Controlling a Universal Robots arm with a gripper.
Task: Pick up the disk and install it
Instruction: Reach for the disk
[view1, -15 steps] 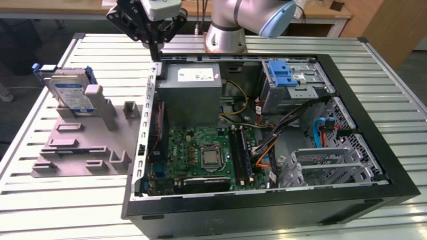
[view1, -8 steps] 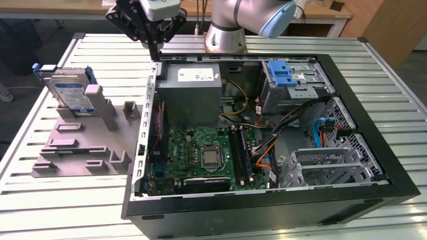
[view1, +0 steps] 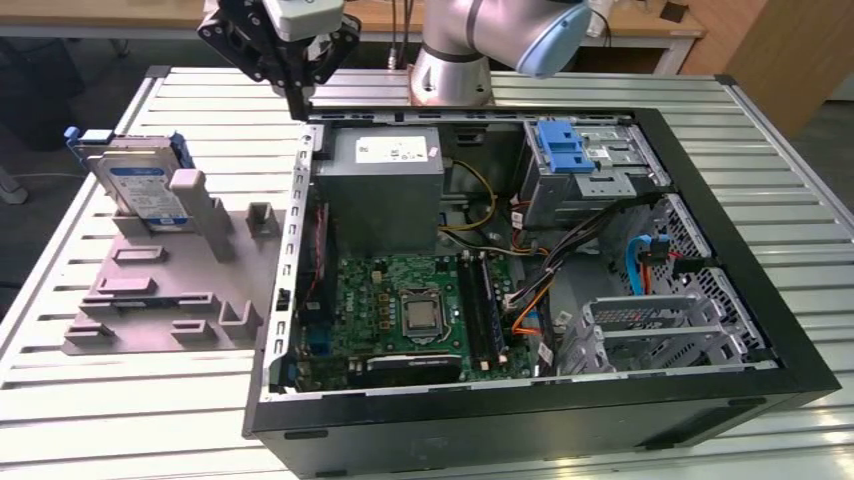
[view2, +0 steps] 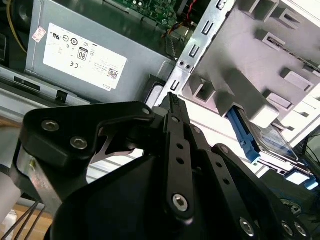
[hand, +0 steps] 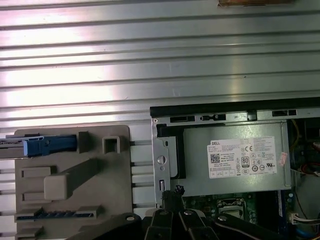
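Flat silver disk (view1: 140, 188) with blue plastic rails leans upright in a grey moulded holder (view1: 167, 285) on the ribbed metal table (view1: 120, 420), beside the open black computer case (view1: 534, 420), whose corner the black gripper (view1: 296, 98) hangs over, empty, fingers pinched together.

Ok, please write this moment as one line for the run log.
stage: disk not yet picked | gripper: over case corner, fingers shut, empty | disk: standing on edge in grey holder, exterior view's left
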